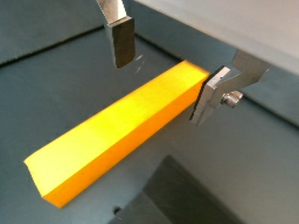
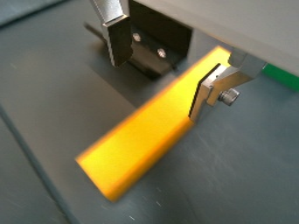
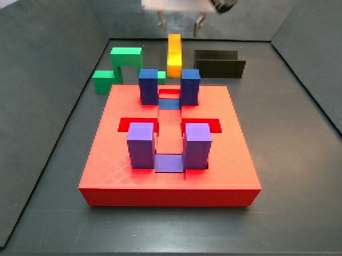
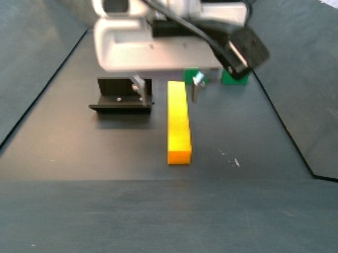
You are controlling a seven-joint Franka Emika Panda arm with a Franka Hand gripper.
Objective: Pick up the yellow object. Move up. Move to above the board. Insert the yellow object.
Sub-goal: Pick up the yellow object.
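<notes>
Dark grey flooring with low walls framed the scene, and the yellow object lay flat on it. The gripper hung over one end of the bar, its two silver fingers spread apart. In both wrist views one finger stood clear of the bar with floor showing beneath it, while the opposite finger looked pressed against, or just beside, the bar's side; whether it truly touched could not be told. Nothing was clamped. The bar ran lengthwise away from the fingers, most of it beyond the grasp point.

Just beside the gripper, on the side of the free finger, stood the fixture, also seen close behind the finger in a wrist view. The board, with its blue and purple posts, lay well apart from the gripper in a side view, beyond the bar's far end, and green blocks sat off to one side.

By my judgement the first step, picking up the yellow object, was in hand and not yet done. The next move would call for centring the fingers over the bar, settling low enough for the pads to meet its long sides, then closing squarely before any lift.
</notes>
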